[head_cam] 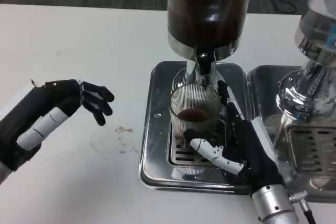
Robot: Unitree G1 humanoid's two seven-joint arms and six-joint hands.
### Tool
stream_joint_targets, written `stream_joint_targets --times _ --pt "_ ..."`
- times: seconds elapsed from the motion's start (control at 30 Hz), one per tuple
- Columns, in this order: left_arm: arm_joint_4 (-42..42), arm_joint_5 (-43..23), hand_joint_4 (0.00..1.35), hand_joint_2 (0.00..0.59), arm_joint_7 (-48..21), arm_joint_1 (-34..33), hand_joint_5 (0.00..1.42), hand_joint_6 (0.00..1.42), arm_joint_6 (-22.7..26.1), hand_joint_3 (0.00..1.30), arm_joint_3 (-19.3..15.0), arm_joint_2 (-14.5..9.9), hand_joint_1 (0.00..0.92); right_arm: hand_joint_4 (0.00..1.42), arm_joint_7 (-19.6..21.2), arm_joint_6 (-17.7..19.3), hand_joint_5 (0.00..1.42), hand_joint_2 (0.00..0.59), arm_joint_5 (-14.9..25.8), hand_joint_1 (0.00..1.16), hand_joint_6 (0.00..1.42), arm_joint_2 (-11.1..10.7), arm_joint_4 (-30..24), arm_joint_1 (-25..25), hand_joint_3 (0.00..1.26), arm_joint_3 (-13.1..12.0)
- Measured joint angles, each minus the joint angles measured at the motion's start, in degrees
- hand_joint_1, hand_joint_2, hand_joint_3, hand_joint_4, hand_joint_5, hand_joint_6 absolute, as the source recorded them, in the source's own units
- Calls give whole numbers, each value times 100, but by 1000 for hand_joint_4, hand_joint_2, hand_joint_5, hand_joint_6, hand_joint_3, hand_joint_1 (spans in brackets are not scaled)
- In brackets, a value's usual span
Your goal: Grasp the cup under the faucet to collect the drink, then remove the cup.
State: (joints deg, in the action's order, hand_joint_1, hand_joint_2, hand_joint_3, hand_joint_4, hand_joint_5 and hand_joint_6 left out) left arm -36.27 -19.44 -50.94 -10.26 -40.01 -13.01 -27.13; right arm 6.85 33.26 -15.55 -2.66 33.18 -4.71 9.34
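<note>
Right hand (239, 145) open at cup (193, 113) under faucet (205, 66); left hand (79, 100) idle.

Cup stands upright on the drip tray (157, 145) grate, directly below the faucet, a little brown drink in its bottom. Right hand is open around it from the right: fingers up along the far side, thumb across the near base, touching the glass. Left hand hovers above the table (79, 40), well apart from the tray, fingers loosely curled, holding nothing. Brown spill marks (123, 129) lie on the table near it.

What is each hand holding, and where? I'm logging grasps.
The right hand holds nothing yet; it is open around the ribbed cup's lower side, under the faucet. The left hand holds nothing.
</note>
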Motion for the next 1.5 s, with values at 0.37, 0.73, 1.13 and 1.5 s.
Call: stream_joint_targets --times 0.37,0.73,1.13,1.5 --pt "-2 131 620 141 54 83 703 392 -2 596 0 -123 175 0 153 21 0 199 -126 630 0 47 413 -324 0 120" --pt "-2 205 618 143 84 182 703 392 -2 603 0 -191 178 0 399 336 0 195 -124 647 21 224 1063 -643 0 184" --pt "1 205 626 142 117 339 713 392 -1 604 -5 -279 160 140 949 661 232 188 -176 731 383 412 1604 -819 33 250" --pt "79 205 628 135 124 406 713 392 0 604 0 -301 141 421 1905 977 580 174 -456 830 852 645 2176 -1018 249 298"
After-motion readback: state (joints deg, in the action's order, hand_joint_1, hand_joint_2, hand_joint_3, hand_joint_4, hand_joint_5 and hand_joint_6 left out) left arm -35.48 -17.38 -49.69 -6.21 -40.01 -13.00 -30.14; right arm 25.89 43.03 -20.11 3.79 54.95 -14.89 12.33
